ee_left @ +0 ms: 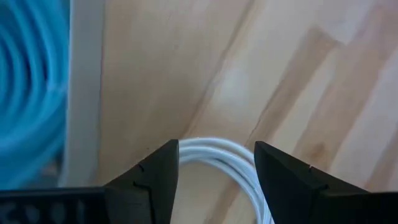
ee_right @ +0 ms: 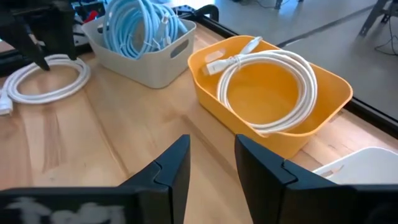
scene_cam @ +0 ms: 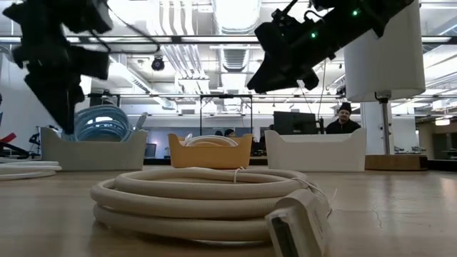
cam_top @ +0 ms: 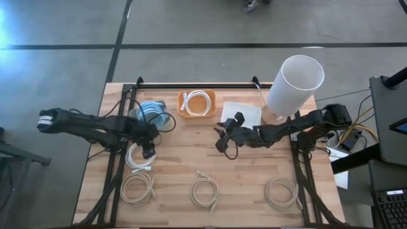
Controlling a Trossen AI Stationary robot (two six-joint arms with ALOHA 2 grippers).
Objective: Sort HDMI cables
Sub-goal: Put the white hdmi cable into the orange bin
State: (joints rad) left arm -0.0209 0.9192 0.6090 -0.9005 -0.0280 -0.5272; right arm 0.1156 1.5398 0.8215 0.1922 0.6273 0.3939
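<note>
Sorting is judged to be partly done. 1 white coil point(cam_top: 198, 102) is seen lying in the orange bin point(cam_top: 212, 112) at the table's far edge, and light blue cables point(cam_top: 151, 112) are seen piled in the grey bin point(ee_right: 149, 70) just beside it, toward the far left corner. The white bin point(cam_top: 251, 111) next along the far edge is seen with nothing in it.

4 coils are left on the wood. A white coil point(cam_top: 140, 157) is found near the left edge, directly beneath the left gripper point(cam_top: 148, 151); its fingers are partly open and are placed on either side of the coil's curve in the left wrist view, without closing on it. 3 beige coils are laid in a row along the near edge: 1 by the near left corner point(cam_top: 137, 188), 1 at the middle point(cam_top: 204, 193) and 1 toward the near right corner point(cam_top: 281, 192).

The right gripper point(cam_top: 222, 138) is held above the table's middle, fingers parted and nothing between them.

The table point(cam_top: 248, 172) is made of pale wooden planks. A tall white cylinder point(cam_top: 294, 86) is stood at the far right corner. Beyond it, an open workspace with ceiling lights, monitors and a seated person point(scene_cam: 345, 120) is seen.
</note>
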